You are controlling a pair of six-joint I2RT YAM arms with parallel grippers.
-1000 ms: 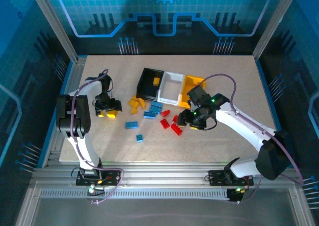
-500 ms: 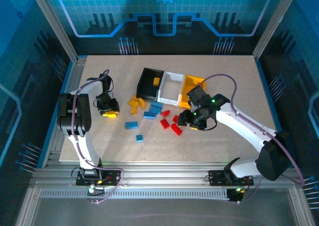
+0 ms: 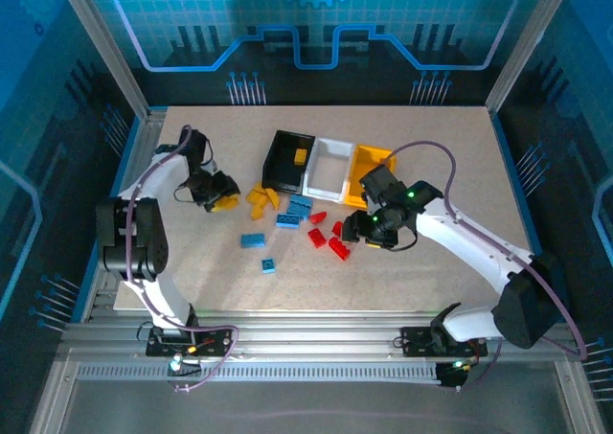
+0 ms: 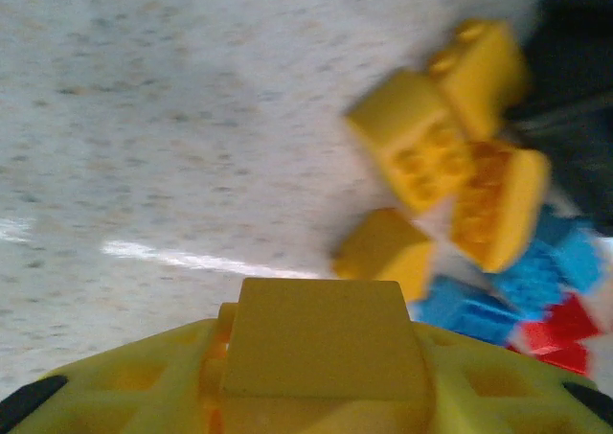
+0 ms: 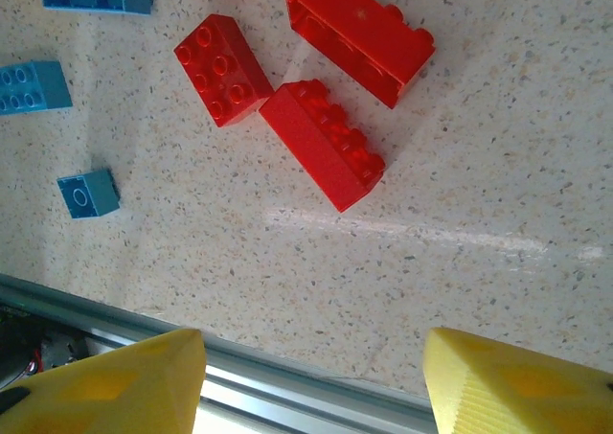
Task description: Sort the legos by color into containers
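My left gripper [image 3: 216,194] is shut on a yellow lego [image 4: 321,343], held just left of a small heap of yellow legos [image 3: 261,199] [image 4: 431,142]. Blue legos [image 3: 297,209] and red legos [image 3: 326,240] lie in front of the containers: a black bin [image 3: 280,166], a white bin [image 3: 330,171] and a yellow bin [image 3: 364,166] joined in a row. My right gripper [image 3: 369,231] [image 5: 311,386] hangs open above the table, just right of the red legos [image 5: 330,142], with nothing between its fingers.
Two single blue bricks [image 3: 253,239] [image 3: 268,264] lie nearer the front edge. A small blue brick [image 5: 86,193] sits close to the table's metal rim [image 5: 239,376] in the right wrist view. A yellow brick lies inside the black bin [image 3: 300,154].
My left gripper shut on the yellow lego and carried it up and to the right, toward the yellow heap. The right arm has hardly moved.
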